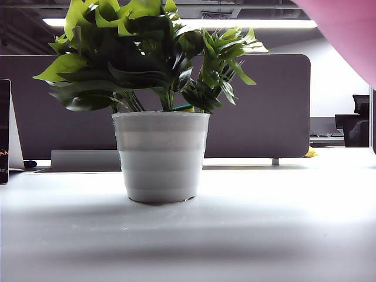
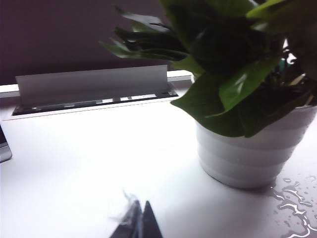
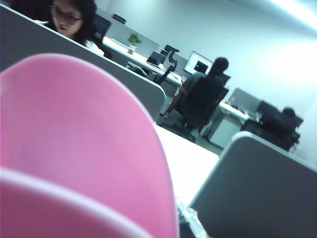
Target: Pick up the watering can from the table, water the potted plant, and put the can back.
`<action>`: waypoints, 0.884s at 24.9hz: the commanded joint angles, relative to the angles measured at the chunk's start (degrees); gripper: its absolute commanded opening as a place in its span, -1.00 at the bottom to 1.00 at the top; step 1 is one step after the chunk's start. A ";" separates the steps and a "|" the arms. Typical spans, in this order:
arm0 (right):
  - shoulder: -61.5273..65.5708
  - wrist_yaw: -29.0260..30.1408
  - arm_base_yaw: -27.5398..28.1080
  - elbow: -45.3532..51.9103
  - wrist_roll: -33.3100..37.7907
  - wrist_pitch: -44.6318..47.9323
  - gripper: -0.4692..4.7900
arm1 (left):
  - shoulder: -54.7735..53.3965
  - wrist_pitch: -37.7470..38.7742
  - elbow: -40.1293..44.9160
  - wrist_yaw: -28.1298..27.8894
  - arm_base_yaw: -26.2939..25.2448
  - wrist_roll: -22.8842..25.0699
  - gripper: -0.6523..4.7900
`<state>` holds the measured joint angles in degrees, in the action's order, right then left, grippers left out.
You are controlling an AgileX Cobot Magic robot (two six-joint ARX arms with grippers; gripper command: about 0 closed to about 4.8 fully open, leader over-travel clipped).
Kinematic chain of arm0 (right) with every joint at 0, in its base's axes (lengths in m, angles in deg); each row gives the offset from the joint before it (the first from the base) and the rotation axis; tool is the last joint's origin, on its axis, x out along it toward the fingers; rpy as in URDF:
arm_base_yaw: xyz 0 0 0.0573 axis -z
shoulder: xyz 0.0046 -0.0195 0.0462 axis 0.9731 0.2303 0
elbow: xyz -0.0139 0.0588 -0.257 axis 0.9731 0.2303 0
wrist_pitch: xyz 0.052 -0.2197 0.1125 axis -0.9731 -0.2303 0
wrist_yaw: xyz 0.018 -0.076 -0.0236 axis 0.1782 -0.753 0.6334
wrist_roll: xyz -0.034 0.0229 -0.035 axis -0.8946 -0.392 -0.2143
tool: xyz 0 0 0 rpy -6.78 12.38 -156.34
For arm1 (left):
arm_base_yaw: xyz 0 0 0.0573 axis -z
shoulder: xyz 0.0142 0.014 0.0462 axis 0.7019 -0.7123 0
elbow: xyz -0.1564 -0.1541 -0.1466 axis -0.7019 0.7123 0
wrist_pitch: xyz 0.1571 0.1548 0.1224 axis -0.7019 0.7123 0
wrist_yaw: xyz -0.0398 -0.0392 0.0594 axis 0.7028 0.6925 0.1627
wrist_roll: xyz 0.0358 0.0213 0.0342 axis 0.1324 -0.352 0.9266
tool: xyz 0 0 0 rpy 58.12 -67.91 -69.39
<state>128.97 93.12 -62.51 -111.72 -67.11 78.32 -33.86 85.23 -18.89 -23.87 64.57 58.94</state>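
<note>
the pink can (image 3: 74, 148) fills the view just ahead of the right tool, grip unclear. the left tool (image 2: 138, 223), tips together, hovers above the bench (image 2: 99, 163) near the plant (image 2: 247, 99).

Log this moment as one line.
pink plastic watering can: lifted | right claw: unseen | left claw: shut, idle | white-potted green plant: upright
</note>
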 commanded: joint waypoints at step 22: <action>5.62 -5.62 -7.48 -11.69 -13.66 3.76 -0.85 | -0.09 -0.35 -0.04 0.00 4.26 -0.17 -0.78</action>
<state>135.11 88.44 -69.70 -121.84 -80.24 76.35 -33.89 85.28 -18.89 -23.98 68.68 58.94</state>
